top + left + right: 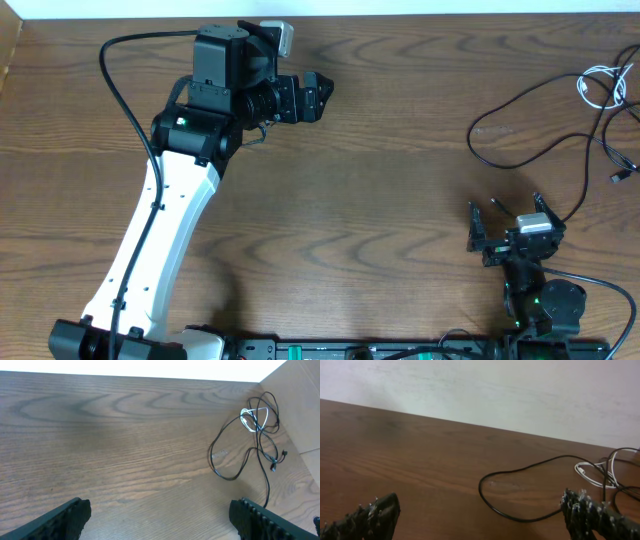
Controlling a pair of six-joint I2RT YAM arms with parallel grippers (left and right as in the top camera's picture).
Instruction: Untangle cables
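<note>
Thin black cords (476, 150) with small plug ends lie tangled around a short, thin white cord (600, 88) on the brown wooden table (380, 200). In the overhead view, one loop of the black cords sweeps out to the left of the white cord, and the crossings crowd close beside it. The right gripper (507, 208) sits near the white cord, on the robot's side of it, jaws apart and empty. The left gripper (322, 97) is well apart from the white cord to the left, also parted, holding nothing.

In the left wrist view, the left gripper (160, 525) gapes wide and empty. The black cords (227, 478) loop below and left of the white cord (248, 419), untouched.

From the right wrist, the right gripper (480, 520) is spread wide, with a black cord loop in view between its fingers, and the black cords (481, 491) curve left of the white cord (587, 472). The step in hand is probably the first approach. It seems best to pinch the free outer loop, away from the white cord, and draw it slowly so the crossings loosen rather than tighten.
</note>
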